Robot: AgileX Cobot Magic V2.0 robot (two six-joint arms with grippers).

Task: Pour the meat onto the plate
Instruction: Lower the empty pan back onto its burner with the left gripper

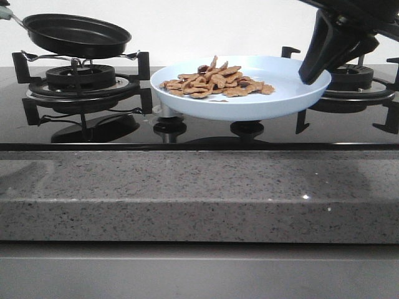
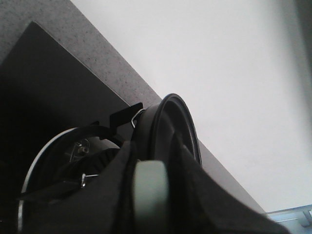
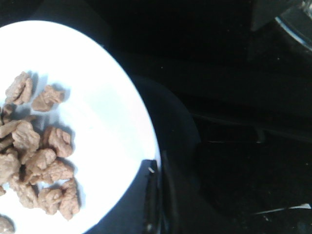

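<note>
A speckled grey stone counter edge (image 1: 199, 193) fronts the black glass hob (image 1: 187, 132). Above its knobs (image 1: 247, 129), the right gripper (image 1: 310, 78) pinches the rim of the pale blue plate (image 1: 293, 93), the meat (image 1: 215, 82) heaped on it. Left of the plate, the left gripper (image 2: 148, 195) clamps the handle of the empty black frying pan (image 1: 78, 34) above a burner (image 1: 81, 78).

- I see the meat (image 1: 215, 81) as a loose heap of thin, flat, reddish-brown pieces, lying on the left half of the plate (image 1: 293, 93), the pieces overlapping, a few tipped upward.
- I see the plate, pale light-blue, wide and shallow with a smooth raised rim, roughly level, raised above the stove's knobs between the two burners, its right rim gripped by the right pincer (image 1: 312, 75).
</note>
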